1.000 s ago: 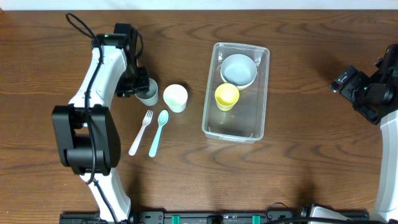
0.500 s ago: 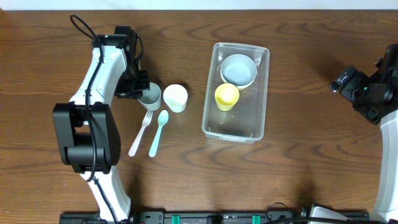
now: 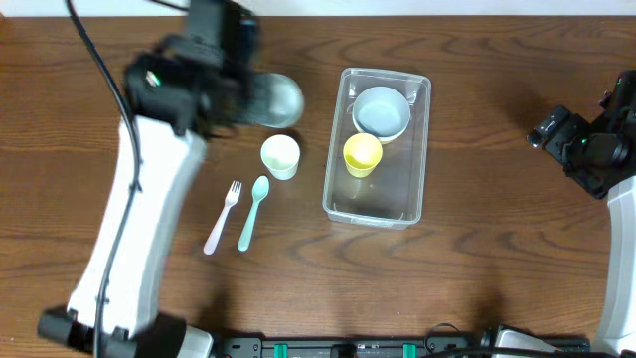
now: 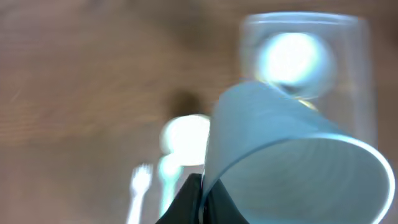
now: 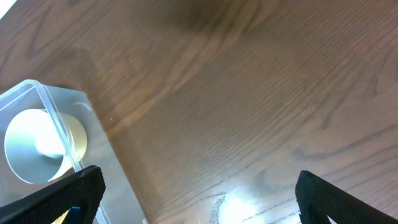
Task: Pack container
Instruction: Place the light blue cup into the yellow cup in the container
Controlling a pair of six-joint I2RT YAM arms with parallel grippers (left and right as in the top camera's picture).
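Note:
The clear plastic container (image 3: 408,189) lies right of centre and holds a pale blue bowl (image 3: 381,112) and a yellow cup (image 3: 362,154); it also shows in the left wrist view (image 4: 357,74) and the right wrist view (image 5: 93,155). My left gripper (image 3: 246,99) is shut on the rim of a grey-blue cup (image 3: 275,100), held high above the table left of the container. In the left wrist view the cup (image 4: 292,155) fills the lower right of the frame, by the jaws (image 4: 200,198). My right gripper (image 5: 196,190) is open and empty at the far right.
A white cup (image 3: 280,156) stands left of the container. A white fork (image 3: 224,216) and a teal spoon (image 3: 252,211) lie side by side below it. The right arm (image 3: 591,149) is at the table's right edge.
My left gripper has lifted the grey-blue cup off the table and carried it up and to the right, toward the container. The right arm has not moved.

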